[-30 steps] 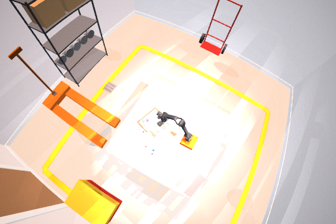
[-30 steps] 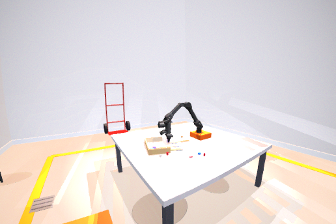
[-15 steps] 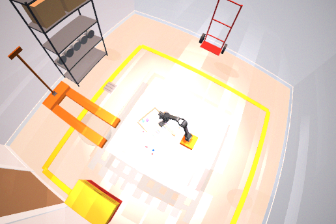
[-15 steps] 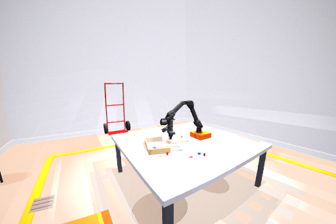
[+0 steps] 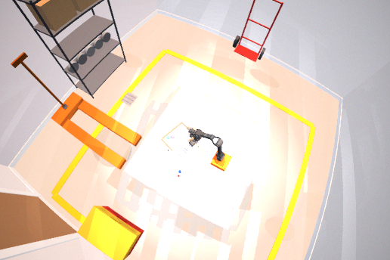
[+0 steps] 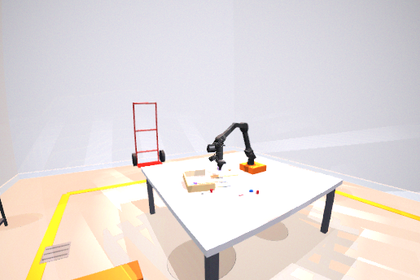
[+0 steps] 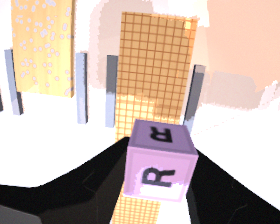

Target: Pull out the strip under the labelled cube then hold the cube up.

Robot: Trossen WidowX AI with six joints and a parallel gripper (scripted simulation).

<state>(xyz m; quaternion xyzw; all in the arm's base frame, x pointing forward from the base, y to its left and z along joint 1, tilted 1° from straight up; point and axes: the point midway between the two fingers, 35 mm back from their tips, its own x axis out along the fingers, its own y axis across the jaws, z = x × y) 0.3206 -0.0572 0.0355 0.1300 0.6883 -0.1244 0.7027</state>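
Note:
The labelled cube, purple with a dark R on two faces, is held between the black fingers of my gripper. My gripper is shut on it. The cube looks raised above the orange grid strip, which shows both beyond it and beneath it in the wrist view. The strip runs between two grey rails, one on its left and one on its right. Part of the strip is hidden by the cube and fingers. A yellow speckled strip lies further left.
A shallow wooden tray stands beside the strips on the white table. A blue piece and a red piece lie close together. Another grey rail stands beside the speckled strip.

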